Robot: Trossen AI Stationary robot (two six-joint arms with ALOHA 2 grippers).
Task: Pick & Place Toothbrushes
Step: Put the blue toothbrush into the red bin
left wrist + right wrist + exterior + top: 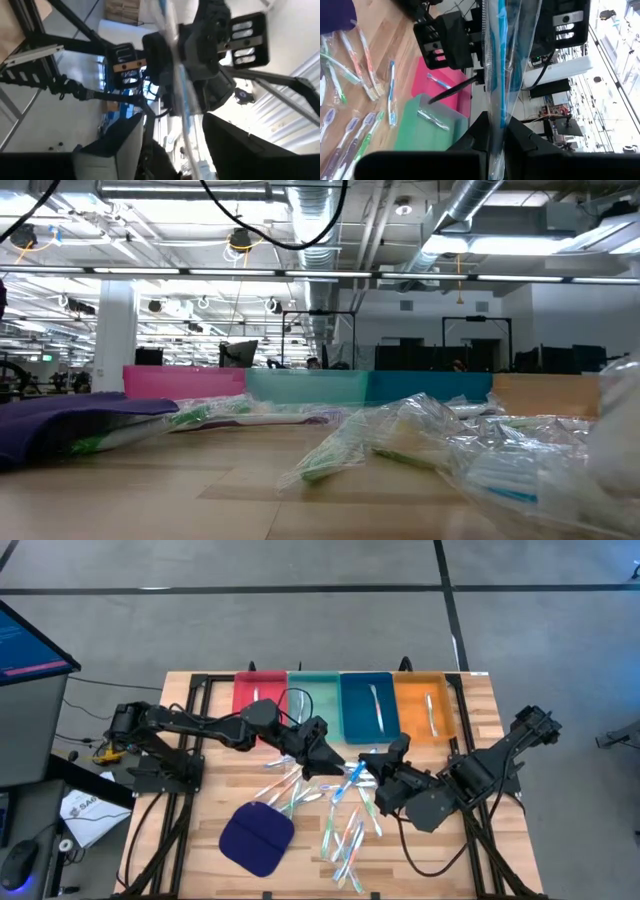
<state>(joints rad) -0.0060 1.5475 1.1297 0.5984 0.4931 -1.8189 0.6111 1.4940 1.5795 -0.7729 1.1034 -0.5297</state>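
A blue toothbrush in a clear wrapper (496,55) hangs above the table's middle, between my two grippers. My right gripper (496,142) comes from the table's right and is shut on it (372,768). My left gripper (175,150) comes from the table's left (336,766). It is open, with its fingertips just short of the same toothbrush (184,100). Several wrapped toothbrushes (345,830) lie loose on the wood near the front. The low view shows no gripper. My right gripper pinches the wrapped toothbrush between its two fingers (520,137), at the end nearest it (495,117). The fingers come about level from the table's right. The toothbrush runs on past them toward the left gripper, lifted clear of the table.
Four trays stand in a row at the back: red (245,700), teal (320,715), blue (355,725) and orange (412,725), each with a toothbrush in it. A dark blue pad (257,838) lies at the front left. Black frame rails run along both table sides.
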